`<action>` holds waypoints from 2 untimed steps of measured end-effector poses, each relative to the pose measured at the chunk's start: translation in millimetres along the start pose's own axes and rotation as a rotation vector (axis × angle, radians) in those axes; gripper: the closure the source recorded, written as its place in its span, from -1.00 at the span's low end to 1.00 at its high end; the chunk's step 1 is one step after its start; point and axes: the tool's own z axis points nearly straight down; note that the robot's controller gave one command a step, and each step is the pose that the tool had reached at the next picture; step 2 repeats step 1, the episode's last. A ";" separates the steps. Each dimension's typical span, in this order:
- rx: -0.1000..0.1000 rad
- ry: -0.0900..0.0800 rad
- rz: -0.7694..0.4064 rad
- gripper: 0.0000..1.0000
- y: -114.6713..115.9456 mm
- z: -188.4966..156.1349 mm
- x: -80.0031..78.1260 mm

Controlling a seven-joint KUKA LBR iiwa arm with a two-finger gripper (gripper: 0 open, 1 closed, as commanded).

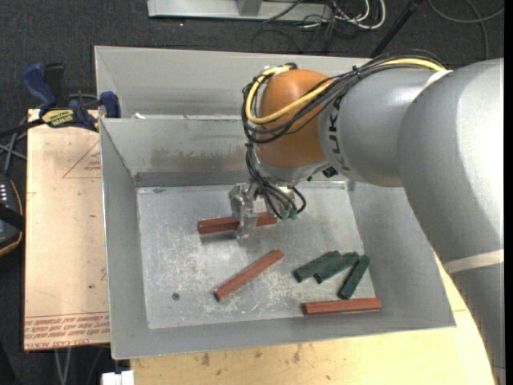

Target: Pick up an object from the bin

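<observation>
A single camera is looking down on the grey metal bin (172, 279) from above, tilting somewhat from the near side, so the far wall is showing its inner face at the top of the bin. The camera is sitting close enough that the bin is filling most of the frame, with dark floor (72, 14) showing beyond it. The arm (417, 127) is taking up the frame's right side, looming large and covering the bin's right rim.

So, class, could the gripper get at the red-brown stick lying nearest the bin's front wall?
Probably yes. That red-brown stick lies flat on the floor with nothing on it; the dark green sticks sit just behind it. The sloping front wall close by may crowd the gripper.
</observation>
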 end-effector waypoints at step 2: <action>0.000 -0.002 0.000 1.00 0.1 -21.1 -0.3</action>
